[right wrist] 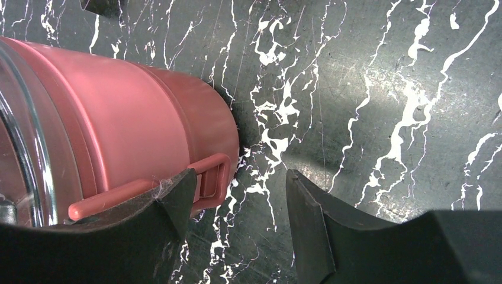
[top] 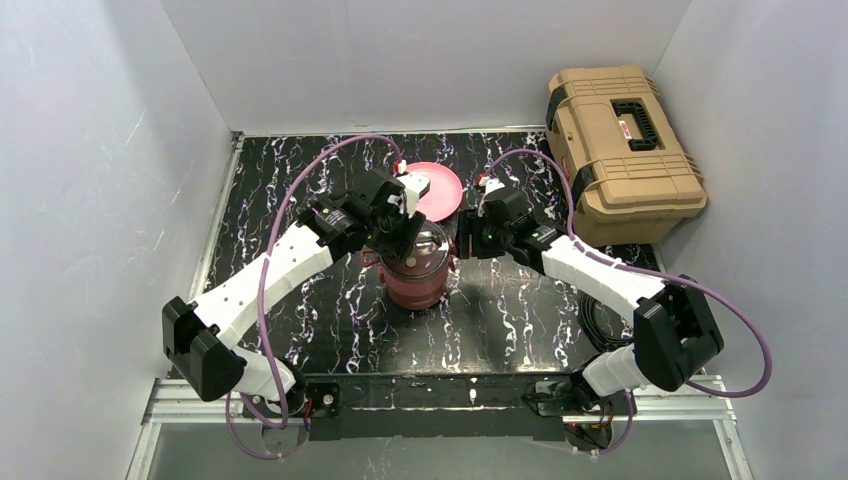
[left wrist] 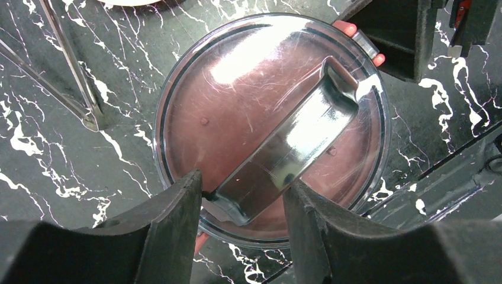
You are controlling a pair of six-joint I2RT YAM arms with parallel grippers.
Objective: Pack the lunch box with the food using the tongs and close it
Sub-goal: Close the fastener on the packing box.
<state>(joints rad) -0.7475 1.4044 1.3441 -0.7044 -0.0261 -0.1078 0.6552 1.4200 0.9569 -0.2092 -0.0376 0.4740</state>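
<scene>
Left hand (left wrist: 241,190) over lunch box (top: 418,278), right hand (right wrist: 240,184) beside it, plate (top: 441,187) behind, toolbox (top: 622,150) right

You are looking at a maroon round tiered lunch box (right wrist: 136,124) of smooth plastic with a soft satin sheen. Its clear round lid (left wrist: 237,77) is glossy plastic, crossed by fine scratches and bright glare, and it carries a dark, mirror-glossy handle (left wrist: 290,148). The slim dark tongs (left wrist: 71,65) look like polished metal. The black surface (right wrist: 367,89) with white marble veining is smooth and faintly shiny, with hairline scuffs. Your left pincer (left wrist: 243,180) and right pincer (right wrist: 240,173) have black matt fingers (left wrist: 166,236) with a slightly grainy, layered texture. A wisp of pale fluff clings to one right finger. The tan rectangular toolbox (top: 620,150) is matt, ribbed plastic. The flat pink plate (top: 445,190) looks smooth.
</scene>
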